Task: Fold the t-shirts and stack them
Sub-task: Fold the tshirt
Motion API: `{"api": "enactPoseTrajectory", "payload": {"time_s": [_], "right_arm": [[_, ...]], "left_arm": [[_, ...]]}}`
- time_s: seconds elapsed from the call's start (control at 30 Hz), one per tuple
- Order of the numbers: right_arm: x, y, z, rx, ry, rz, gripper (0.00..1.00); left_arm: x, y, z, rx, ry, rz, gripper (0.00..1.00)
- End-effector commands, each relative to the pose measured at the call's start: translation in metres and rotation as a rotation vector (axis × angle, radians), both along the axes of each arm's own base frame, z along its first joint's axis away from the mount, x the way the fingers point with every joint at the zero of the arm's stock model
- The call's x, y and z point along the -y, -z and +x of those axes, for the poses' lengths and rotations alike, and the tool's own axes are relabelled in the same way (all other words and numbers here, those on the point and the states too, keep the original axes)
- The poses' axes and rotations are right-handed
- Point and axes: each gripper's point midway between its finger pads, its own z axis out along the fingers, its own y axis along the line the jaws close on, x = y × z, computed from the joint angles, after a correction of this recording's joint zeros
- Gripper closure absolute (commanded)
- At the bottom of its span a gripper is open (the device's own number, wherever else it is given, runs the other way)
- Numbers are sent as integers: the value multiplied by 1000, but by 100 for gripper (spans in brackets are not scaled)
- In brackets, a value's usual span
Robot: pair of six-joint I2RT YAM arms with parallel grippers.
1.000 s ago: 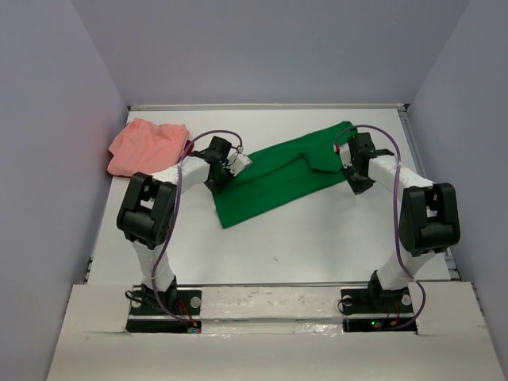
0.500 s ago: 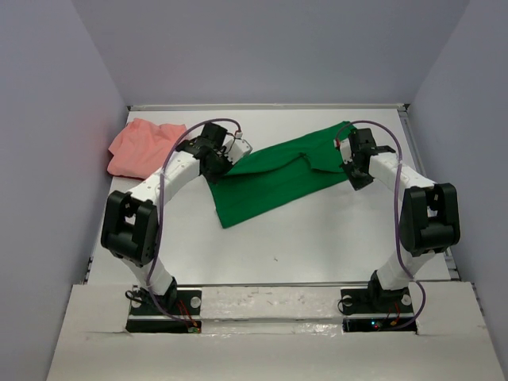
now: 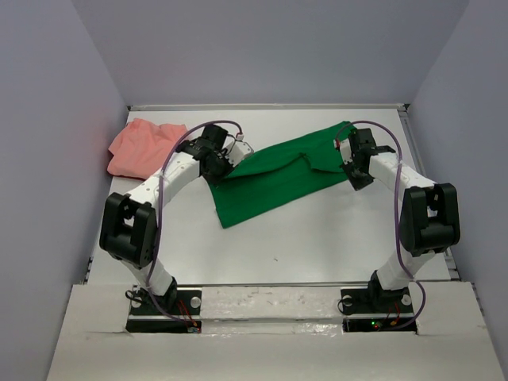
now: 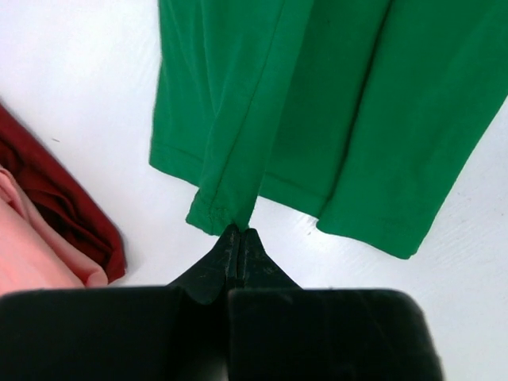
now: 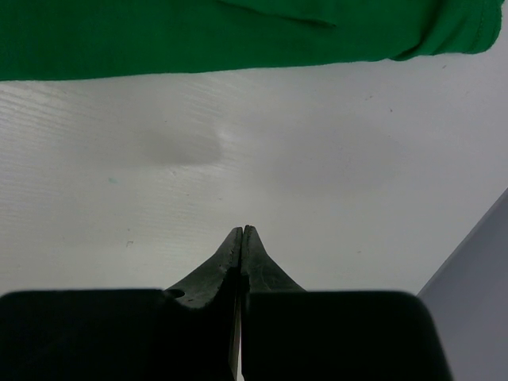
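The bright green t-shirt [image 3: 270,178] lies spread slantwise across the middle of the table. My left gripper [image 3: 225,163] is at its left end. In the left wrist view my left gripper [image 4: 238,232] is shut, its tips pinching a hem corner of the green t-shirt [image 4: 357,119]. The salmon-pink t-shirt [image 3: 143,147] lies bunched at the back left, with dark red cloth [image 4: 55,206] under its edge. My right gripper [image 3: 355,176] is at the green t-shirt's right end. In the right wrist view my right gripper [image 5: 242,230] is shut and empty over bare table, just short of the green t-shirt [image 5: 198,32].
Grey walls enclose the white table [image 3: 317,238] on the left, back and right. The right wall [image 5: 476,278] stands close to my right gripper.
My left arm has swung its elbow out to the left and its gripper has moved up, lifting the green t-shirt's left hem. My right arm has barely moved.
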Motion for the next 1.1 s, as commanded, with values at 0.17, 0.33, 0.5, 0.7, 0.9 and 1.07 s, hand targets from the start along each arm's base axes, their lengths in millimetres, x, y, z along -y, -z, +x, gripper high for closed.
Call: {"api": "enactPoseTrajectory", "payload": {"time_s": [0.17,0.33,0.5,0.7,0.9,1.07], "right_arm": [[5,-15,9,41,9,-11,100],[5,-11,8,25,10,-16,100],[6,-9,7,17,9,-18,100],[6,-6,6,10,9,-21,100],[5,-9,10,16,10,-17,100],[5,-8,11,11,10,-19,100]], "left_arm": [[-11,25,-5,-15,-13,77,100],[-18,47,-2,-35,-34,131,100],[-15,54,-2,-43,-31,132,100],[-7,58,-6,-53,-7,130,88],[2,47,-12,-64,21,96,86],[10,29,-20,-49,65,52,70]]}}
